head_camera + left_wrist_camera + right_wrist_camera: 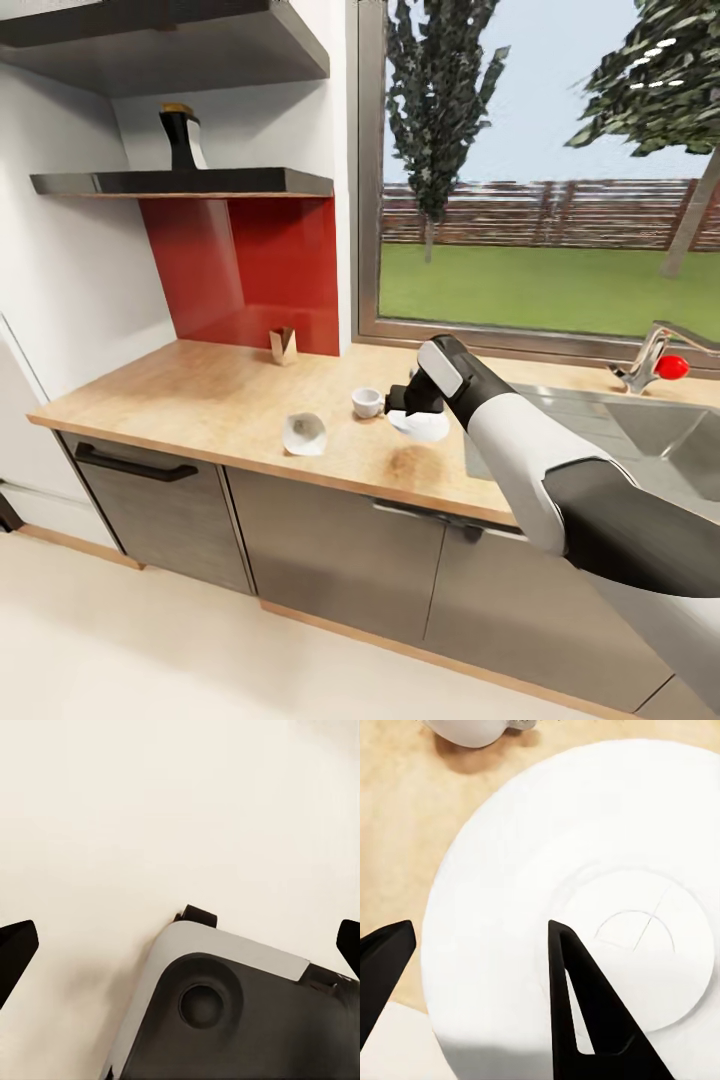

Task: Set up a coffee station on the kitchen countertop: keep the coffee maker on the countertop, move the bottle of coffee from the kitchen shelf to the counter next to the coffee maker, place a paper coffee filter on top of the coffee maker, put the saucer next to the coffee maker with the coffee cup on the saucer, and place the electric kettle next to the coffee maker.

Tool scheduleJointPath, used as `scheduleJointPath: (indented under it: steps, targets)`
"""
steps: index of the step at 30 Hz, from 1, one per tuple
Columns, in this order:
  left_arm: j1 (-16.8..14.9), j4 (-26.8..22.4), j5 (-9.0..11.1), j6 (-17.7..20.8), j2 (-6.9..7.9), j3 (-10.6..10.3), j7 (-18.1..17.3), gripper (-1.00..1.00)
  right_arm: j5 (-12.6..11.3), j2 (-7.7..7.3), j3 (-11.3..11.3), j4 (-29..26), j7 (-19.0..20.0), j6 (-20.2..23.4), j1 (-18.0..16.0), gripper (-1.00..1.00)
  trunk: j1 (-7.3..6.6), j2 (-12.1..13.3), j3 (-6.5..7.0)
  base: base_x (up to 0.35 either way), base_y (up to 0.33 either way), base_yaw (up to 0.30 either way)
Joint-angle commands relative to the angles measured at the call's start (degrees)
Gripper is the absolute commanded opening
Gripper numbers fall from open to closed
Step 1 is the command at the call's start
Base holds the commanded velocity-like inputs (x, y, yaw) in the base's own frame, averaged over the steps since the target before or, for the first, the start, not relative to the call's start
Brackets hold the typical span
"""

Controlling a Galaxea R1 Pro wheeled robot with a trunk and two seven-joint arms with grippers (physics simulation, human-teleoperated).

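A long light wood-grain bench (200, 395) runs across a kitchen, over glossy grey cabinet fronts (330, 550) and a pale floor (120, 640). At 9 o'clock of the head view stands a white wall; a red splashback panel (250, 270) rises behind the bench. Above it hangs a thin black wall shelf (190, 182) carrying the dark bottle of coffee (182, 135) with its gold cap, and a thicker black shelf (170, 45) sits higher, toward 11 o'clock. At 2 o'clock a wide window (540, 170) shows lawn, trees and a fence. At 3 o'clock a steel sink (650, 430) is set into the bench, with a tap (650, 360) bearing a red knob. On the bench, a small wooden V-shaped object (283, 344) stands by the splashback, the white paper coffee filter (304, 433) lies near the front edge, and the small white coffee cup (367, 402) sits just beside the saucer (420, 426). The right pincer (408, 400) reaches in from 4 o'clock; in its wrist view the saucer (585, 885) lies between the parted fingers (577, 1005), one resting over the plate, the cup (465, 729) just beyond. It grips the rim. The left pincer (180, 945) is spread wide above the pale floor and part of the robot's grey base (225, 1005).
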Motion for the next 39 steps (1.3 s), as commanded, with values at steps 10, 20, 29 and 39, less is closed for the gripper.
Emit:
scheduleJointPath:
  steps: [10,20,29,39]
  targets:
    - [-0.03,0.03,0.1,-0.15,0.0,0.07,-0.08,1.0,-0.54,0.0,0.34,0.17,-0.21,0.11,-0.04,-1.0,-2.2,3.99,1.74,0.0,0.0,0.0]
    - [-0.03,-0.06,-0.51,-0.06,0.0,0.05,-0.08,1.0,-0.54,0.0,0.37,1.97,-0.12,0.11,-0.04,-1.0,-4.4,8.0,3.53,0.0,0.0,0.0]
    - [-0.04,-0.06,-0.52,-0.12,0.0,0.07,-0.08,1.0,-0.5,0.0,0.39,2.0,-0.11,0.11,-0.04,-1.0,-6.37,11.61,5.18,0.0,0.0,-0.007]
    - [-0.03,-0.06,-0.49,-0.15,0.0,0.06,-0.08,1.0,-0.46,0.0,0.52,4.78,-0.11,0.11,-0.04,-1.0,-8.57,15.62,7.57,0.0,0.0,-0.182]
